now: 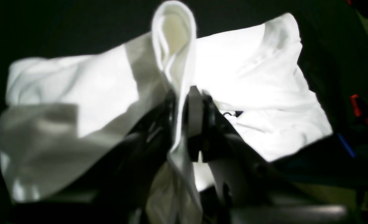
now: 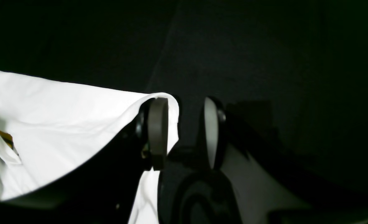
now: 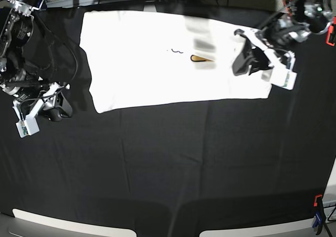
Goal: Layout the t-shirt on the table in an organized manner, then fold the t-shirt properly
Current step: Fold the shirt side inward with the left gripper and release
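Currently you are in the layout step. The t-shirt (image 3: 157, 58) lies spread, mostly plain white side up, on the far half of the desk (image 3: 173, 163), toward twelve o'clock in the base view. It forms a broad rectangle with a little print peeking out near its middle — no fold has been started that I can see.

Left claw (image 1: 185, 107): narrowed down on a pinch of white cloth. The left wrist view shows a ridge of shirt fabric standing up between the two pads, so it is holding the t-shirt. In the base view this arm sits over the shirt's edge at three o'clock.

Right claw (image 2: 184, 130): jaws stand apart with a clear dark gap between them. The pads hang well above the desk, beside the shirt, and nothing is clamped. In the base view this arm is at about nine o'clock, just beside the shirt's near corner on that side.

Judgement: the cloth looks nearly flat, though the held end is bunched under the left claw.

Next move, as I read it — open the left claw and let go of the held end from up here. Watch that the loose corner does not slip off the pad.
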Motion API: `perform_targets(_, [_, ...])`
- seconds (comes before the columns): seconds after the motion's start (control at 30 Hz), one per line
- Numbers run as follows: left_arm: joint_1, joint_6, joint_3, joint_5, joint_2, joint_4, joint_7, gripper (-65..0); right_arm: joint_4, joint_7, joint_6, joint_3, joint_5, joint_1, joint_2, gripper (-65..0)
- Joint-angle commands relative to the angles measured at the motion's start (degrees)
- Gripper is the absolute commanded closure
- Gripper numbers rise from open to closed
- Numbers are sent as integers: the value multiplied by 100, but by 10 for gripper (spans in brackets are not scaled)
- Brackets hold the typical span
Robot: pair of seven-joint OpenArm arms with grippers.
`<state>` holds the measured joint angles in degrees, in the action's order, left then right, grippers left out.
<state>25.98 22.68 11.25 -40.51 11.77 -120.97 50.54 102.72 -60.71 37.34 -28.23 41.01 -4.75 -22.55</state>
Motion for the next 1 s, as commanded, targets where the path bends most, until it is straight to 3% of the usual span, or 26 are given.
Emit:
perform_targets(0.0, [-46, -144, -118, 42, 33, -90, -173, 0, 96, 131, 31, -26, 122, 92, -92, -195])
perform_targets(0.13, [-59, -299, -509, 614, 33, -87, -531, 0, 96, 129, 31, -26, 122, 92, -92, -195])
perform_targets(0.17, [-59, -299, -573, 662, 33, -87, -601, -37, 96, 129, 31, -26, 122, 92, -92, -195])
perform_targets(0.27, [-59, -297, -660, 660, 33, -90, -833, -247, 96, 129, 31, -26, 122, 92, -92, -195])
perform_targets(0.3, [-61, -275, -658, 647, 35, -90, -855, -263, 96, 129, 31, -26, 120, 92, -92, -195])
perform_targets(0.43, [-59, 136, -658, 645, 50, -90, -861, -263, 96, 129, 31, -26, 122, 92, -92, -195])
perform_targets(0.57, [-55, 138, -634, 769, 55, -90, -857, -263, 96, 129, 31, -26, 120, 92, -92, -195])
perform_targets(0.7, [-57, 136, -636, 1611, 66, -90, -933, -263, 96, 87, 28, -26, 120, 92, -92, -195])
perform_targets(0.8, [-52, 129, -636, 2400, 66, -90, -1292, -263, 96, -101, 31, -26, 120, 92, -92, -195])
perform_targets(0.97, [-59, -240, -590, 3062, 66, -87, -2083, -263, 94, -313, 31, -26, 120, 90, -96, -195])
